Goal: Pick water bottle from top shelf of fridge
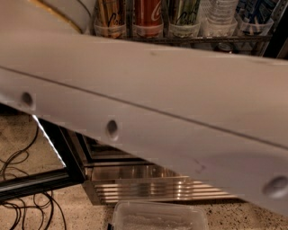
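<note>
Right up close, the white arm (171, 112) fills the view, slung across as it reaches for the fridge (153, 188). The gripper is hidden past it, so I cannot tell its state. Beyond, the water bottle (219, 15) stands upright on the top shelf (148, 39), cans alongside, its plastic lane likely keeping it lined up; how near the gripper is, I cannot say.

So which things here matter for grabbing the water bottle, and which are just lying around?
Job: water bottle, top shelf, fridge, arm; pincer out of view.
Lying about: cola can, floor cables, plastic tub.
</note>
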{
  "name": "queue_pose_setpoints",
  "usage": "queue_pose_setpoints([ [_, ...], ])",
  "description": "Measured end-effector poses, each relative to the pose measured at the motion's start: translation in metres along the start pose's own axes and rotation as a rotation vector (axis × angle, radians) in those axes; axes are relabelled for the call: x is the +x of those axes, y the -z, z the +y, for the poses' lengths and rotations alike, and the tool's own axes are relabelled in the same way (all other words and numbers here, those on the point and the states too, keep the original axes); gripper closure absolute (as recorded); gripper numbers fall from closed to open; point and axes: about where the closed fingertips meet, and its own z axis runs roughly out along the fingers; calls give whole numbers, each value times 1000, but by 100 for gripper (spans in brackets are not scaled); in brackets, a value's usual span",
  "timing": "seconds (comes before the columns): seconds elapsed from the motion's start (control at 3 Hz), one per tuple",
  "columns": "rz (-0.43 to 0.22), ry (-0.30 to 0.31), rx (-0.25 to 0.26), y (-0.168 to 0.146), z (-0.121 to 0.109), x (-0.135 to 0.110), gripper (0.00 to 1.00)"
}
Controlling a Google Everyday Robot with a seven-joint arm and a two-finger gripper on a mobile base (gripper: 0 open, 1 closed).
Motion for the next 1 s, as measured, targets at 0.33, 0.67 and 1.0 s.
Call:
queue_pose_setpoints([
  [0.33,86,3,65,-7,22,13,0],
  [0.67,147,-12,179,-9,20,25,0],
  [1.0,202,-33,336,2,13,34,0],
])
